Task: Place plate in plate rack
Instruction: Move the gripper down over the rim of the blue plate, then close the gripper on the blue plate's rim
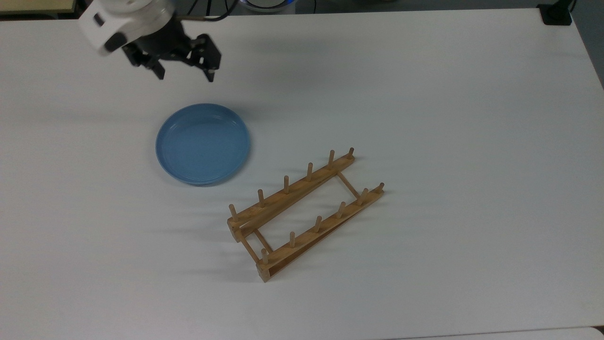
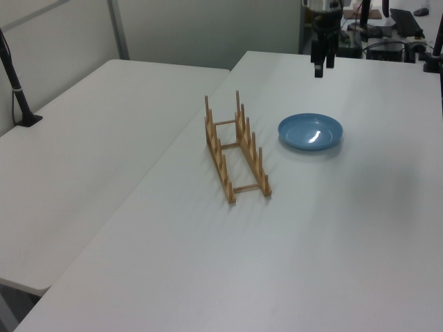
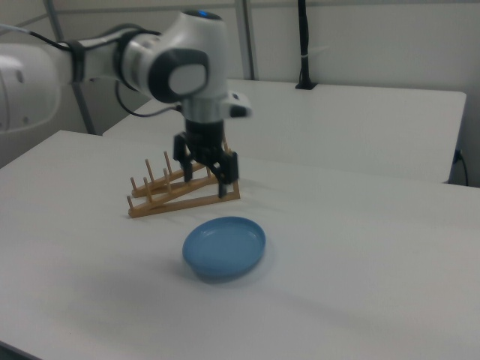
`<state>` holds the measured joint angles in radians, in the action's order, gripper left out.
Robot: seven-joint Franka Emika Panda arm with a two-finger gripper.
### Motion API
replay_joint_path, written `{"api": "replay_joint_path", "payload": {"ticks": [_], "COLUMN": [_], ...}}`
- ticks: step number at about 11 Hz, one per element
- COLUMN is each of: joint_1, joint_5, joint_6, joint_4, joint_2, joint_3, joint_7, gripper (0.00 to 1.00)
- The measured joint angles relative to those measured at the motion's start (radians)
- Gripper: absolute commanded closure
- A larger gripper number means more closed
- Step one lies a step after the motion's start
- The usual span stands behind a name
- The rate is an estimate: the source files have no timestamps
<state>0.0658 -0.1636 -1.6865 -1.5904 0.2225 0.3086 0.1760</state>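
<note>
I have the round, shallow light-blue plate [image 1: 203,144] lying flat on the white table [image 1: 448,94], and I place everything else by it. The black two-finger gripper [image 1: 186,77] hangs above the table just past the plate's far rim, toward the top view's upper edge; its jaws stand apart with nothing between them. In the right view the gripper [image 3: 203,177] sits higher than the plate [image 3: 224,247] and clear of it. The long light-brown wooden plate rack [image 1: 304,215] with its upright pegs stands near the plate, toward the top view's lower right, apart from it and holding nothing.

My read is that the grasp has not begun and the whole task is still ahead. The plate lies flat, so I judge the raised rim is the only purchase. If I come down off the rim, one finger may land on the plate floor and shove it across the smooth table, perhaps toward the rack. A shallow pinch could let the plate slip or swing once lifted. Later, tilting it upright between pegs, a skewed approach could knock the rack, which I judge light.
</note>
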Motion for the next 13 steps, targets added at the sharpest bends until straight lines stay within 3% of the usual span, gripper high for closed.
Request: {"api": "replay_joint_path", "payload": {"ticks": [2, 3, 9, 13], "joint_1": [-0.015, -0.031, -0.092, -0.105], "joint_5": [-0.069, -0.075, -0.085, -0.113], "joint_6": [-0.031, -0.035, -0.175, -0.189], "joint_4": [0.004, 0.005, 0.019, 0.033], "joint_2": [0.068, 0.1, 0.287, 0.321], "joint_3": [0.072, 0.081, 0.096, 0.097], "joint_7": [0.104, 0.134, 0.237, 0.257], "gripper": [0.08, 0.1, 0.27, 0.39]}}
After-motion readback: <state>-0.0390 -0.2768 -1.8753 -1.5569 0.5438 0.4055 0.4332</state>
